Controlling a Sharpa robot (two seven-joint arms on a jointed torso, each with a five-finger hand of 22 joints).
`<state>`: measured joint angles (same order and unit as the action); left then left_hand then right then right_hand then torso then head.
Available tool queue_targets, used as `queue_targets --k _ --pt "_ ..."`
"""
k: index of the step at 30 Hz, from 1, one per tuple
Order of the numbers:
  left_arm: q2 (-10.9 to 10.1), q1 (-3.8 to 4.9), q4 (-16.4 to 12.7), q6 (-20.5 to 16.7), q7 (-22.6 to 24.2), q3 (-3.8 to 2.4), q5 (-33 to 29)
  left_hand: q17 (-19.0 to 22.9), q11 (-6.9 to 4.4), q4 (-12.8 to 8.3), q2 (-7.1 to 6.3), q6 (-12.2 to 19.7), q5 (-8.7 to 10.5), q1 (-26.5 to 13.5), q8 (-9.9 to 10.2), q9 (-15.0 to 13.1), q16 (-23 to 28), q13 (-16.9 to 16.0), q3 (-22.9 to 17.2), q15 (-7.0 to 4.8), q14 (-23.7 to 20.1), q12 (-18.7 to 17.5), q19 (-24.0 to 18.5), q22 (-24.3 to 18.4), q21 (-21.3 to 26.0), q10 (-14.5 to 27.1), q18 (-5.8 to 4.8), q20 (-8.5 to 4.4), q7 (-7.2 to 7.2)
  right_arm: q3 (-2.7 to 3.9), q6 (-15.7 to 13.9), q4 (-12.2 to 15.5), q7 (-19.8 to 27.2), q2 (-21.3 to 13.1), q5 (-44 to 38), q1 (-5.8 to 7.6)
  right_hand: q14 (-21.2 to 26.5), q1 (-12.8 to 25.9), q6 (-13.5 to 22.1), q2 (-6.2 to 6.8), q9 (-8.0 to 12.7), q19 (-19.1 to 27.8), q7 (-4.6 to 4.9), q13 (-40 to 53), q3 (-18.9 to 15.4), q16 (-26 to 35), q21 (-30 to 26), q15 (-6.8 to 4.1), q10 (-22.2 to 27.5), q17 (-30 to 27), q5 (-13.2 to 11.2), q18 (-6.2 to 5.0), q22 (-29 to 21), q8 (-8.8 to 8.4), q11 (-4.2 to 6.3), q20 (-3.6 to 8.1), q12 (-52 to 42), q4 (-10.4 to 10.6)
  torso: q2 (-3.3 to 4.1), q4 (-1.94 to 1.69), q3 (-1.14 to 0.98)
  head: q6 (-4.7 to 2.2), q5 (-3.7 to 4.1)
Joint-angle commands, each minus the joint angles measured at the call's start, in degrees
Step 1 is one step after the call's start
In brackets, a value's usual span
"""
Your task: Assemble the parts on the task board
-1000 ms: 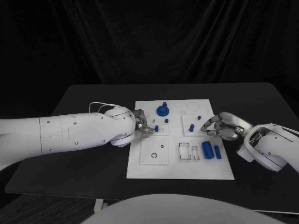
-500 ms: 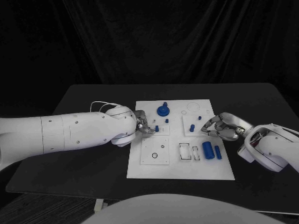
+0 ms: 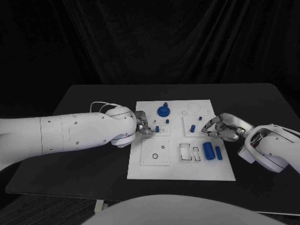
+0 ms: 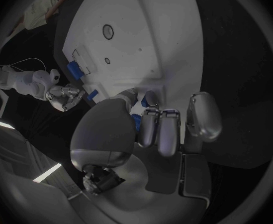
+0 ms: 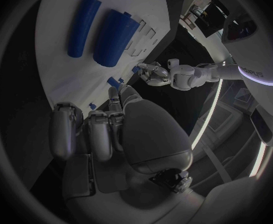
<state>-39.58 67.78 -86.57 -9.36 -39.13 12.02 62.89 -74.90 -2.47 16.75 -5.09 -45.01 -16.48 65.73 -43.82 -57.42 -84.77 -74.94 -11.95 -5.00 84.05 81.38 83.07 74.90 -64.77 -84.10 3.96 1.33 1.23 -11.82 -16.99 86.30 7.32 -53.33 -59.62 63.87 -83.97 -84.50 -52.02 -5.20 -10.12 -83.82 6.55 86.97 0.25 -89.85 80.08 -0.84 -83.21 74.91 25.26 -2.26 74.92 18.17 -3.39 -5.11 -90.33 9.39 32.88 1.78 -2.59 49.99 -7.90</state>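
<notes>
The left hand [image 3: 142, 127] sits over the left edge of the white board [image 3: 180, 171], its fingers [image 4: 158, 129] curled together. In the left wrist view a small blue peg [image 4: 145, 101] shows at the fingertips, against the board, and seems to be pinched there, though the grip itself is partly hidden. The right hand [image 3: 221, 127] hovers at the board's right edge, fingers [image 5: 99, 132] curled in side by side; I cannot tell whether they hold anything.

Judging by this, the step in hand is seating a small peg in the board's left middle section. The next move calls for lining the peg upright over its hole and pressing straight down without tilting it.

The board is a flat, matte white plate with raised square tiles and shallow cut-outs: a ring-shaped hole on the near left tile [image 3: 154, 155], rectangular slots [image 3: 184, 152] near the middle. Two smooth blue cylinders, one thick [image 3: 208, 151] and one slimmer [image 3: 218, 153], lie side by side on the near right part. A round blue knob [image 3: 163, 111] with a stem stands at the far side, with small blue studs [image 3: 192, 128] further right. The table [image 3: 96, 98] is dull black.
</notes>
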Motion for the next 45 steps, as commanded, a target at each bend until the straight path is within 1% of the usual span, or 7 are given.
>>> queue_targets --k 1,13,23,34,39,42,45 --pt "-0.24 0.15 -0.85 1.13 0.66 0.12 -1.01 -11.37 -0.32 -0.16 -0.35 0.35 -0.19 0.53 -0.29 -0.11 -0.20 -7.79 0.00 -0.51 4.34 0.09 0.15 9.26 -0.27 -0.79 0.48 -0.29 -0.02 0.03 0.42 0.05 -0.12 -0.03 -0.02 -0.15 -6.03 -0.41 -0.27 -0.02 -0.09 0.42 0.04 3.03 0.20 -0.15 -0.33 -0.31 -6.79 15.09 0.33 -0.54 11.37 0.27 1.02 -0.04 0.33 -0.26 -0.02 -0.01 -0.01 0.01 0.01" --pt "-2.76 3.22 -4.69 -0.01 0.96 0.11 -0.84 -11.54 -0.32 -0.06 -1.08 0.53 0.71 0.57 -0.79 -0.44 -0.43 -7.94 0.46 -0.54 4.44 0.31 0.28 9.32 -0.56 -0.94 0.43 -0.34 -0.02 0.03 0.36 0.12 -0.23 -0.21 -0.02 -0.16 -6.03 -0.46 -0.27 0.02 -0.09 0.44 0.04 3.03 0.25 -0.15 -0.36 -0.31 -6.79 15.09 0.55 -0.55 11.36 0.27 1.02 -0.04 0.33 -0.33 -0.01 -0.04 -0.02 0.01 0.20" --pt "-4.66 5.95 -6.60 3.08 -1.45 0.11 0.48 -11.63 -0.44 0.02 -1.04 0.33 3.13 0.27 -1.35 -0.61 -0.56 -8.00 0.89 -0.65 4.53 0.44 0.47 9.35 -0.79 -1.09 0.39 -0.45 -0.15 0.03 0.32 0.20 -0.28 -0.31 -0.02 -0.15 -6.03 -0.46 -0.27 0.02 -0.09 0.44 0.04 3.03 0.25 -0.15 -0.36 -0.31 -6.79 15.09 0.55 -0.55 11.36 0.27 1.02 -0.04 0.33 -0.33 -0.01 0.00 0.00 0.01 0.30" --pt "-6.81 11.11 -8.59 1.58 0.50 0.11 -1.13 -12.10 -0.73 -0.04 -0.79 -0.38 4.45 0.42 -2.09 -0.72 -1.20 -8.86 0.95 -0.85 4.77 1.51 0.64 9.43 -1.10 -1.83 0.35 -0.61 -0.59 0.03 -0.80 0.41 0.13 -0.60 -0.02 -0.15 -6.03 -0.49 -0.28 0.05 -0.10 0.44 0.04 3.03 0.29 -0.15 -0.37 -0.31 -6.79 15.09 0.67 -0.55 11.36 0.28 1.02 -0.04 0.33 -0.39 -0.01 0.01 -0.01 0.01 -0.12" --pt "-6.04 12.20 -7.42 0.18 3.58 0.11 -2.46 -12.41 -0.89 -0.01 -0.10 -0.51 3.32 2.12 -2.39 -0.72 -1.61 -9.24 -0.12 -0.93 4.88 1.97 0.60 9.48 -1.20 -2.09 0.32 -0.70 -0.78 0.03 -1.32 0.43 0.58 -0.64 -0.02 -0.14 -6.03 -0.27 -0.34 0.11 -0.12 0.37 0.08 3.03 0.25 -0.15 -0.28 -0.30 -6.79 15.09 0.76 -0.52 11.40 0.31 1.00 -0.05 0.33 -0.29 0.00 -0.04 0.00 0.01 -0.03" --pt "-5.26 12.43 -6.20 -0.30 5.64 0.12 -4.03 -12.04 -0.85 0.09 1.39 -0.59 1.49 2.27 -1.40 0.37 -1.09 -9.00 -1.48 -0.80 4.65 1.68 0.18 9.36 -0.58 -1.84 0.43 -0.70 -0.77 0.03 -1.84 0.59 1.03 -0.78 -0.02 -0.14 -6.03 -0.10 -0.36 0.11 -0.12 0.35 0.09 3.03 0.22 -0.15 -0.25 -0.29 -6.79 15.09 0.76 -0.52 11.41 0.32 0.98 -0.05 0.33 -0.17 -0.03 -0.03 0.02 0.01 0.14" --pt "-4.45 12.54 -4.74 -0.37 8.58 0.12 -5.15 -11.27 -0.12 -0.07 0.70 -3.24 0.29 3.99 5.07 7.32 -0.04 -7.95 -4.28 -0.46 4.03 0.46 -0.84 9.09 0.51 -0.77 0.56 -0.28 -0.15 0.03 -2.81 0.88 1.80 -1.03 -0.02 -0.13 -6.03 0.66 -0.47 0.09 -0.15 0.13 0.06 3.03 0.06 -0.15 0.06 -0.28 -6.79 15.09 0.25 -0.43 11.53 0.36 0.98 -0.07 0.33 0.37 -0.05 -0.01 0.01 0.01 0.31"
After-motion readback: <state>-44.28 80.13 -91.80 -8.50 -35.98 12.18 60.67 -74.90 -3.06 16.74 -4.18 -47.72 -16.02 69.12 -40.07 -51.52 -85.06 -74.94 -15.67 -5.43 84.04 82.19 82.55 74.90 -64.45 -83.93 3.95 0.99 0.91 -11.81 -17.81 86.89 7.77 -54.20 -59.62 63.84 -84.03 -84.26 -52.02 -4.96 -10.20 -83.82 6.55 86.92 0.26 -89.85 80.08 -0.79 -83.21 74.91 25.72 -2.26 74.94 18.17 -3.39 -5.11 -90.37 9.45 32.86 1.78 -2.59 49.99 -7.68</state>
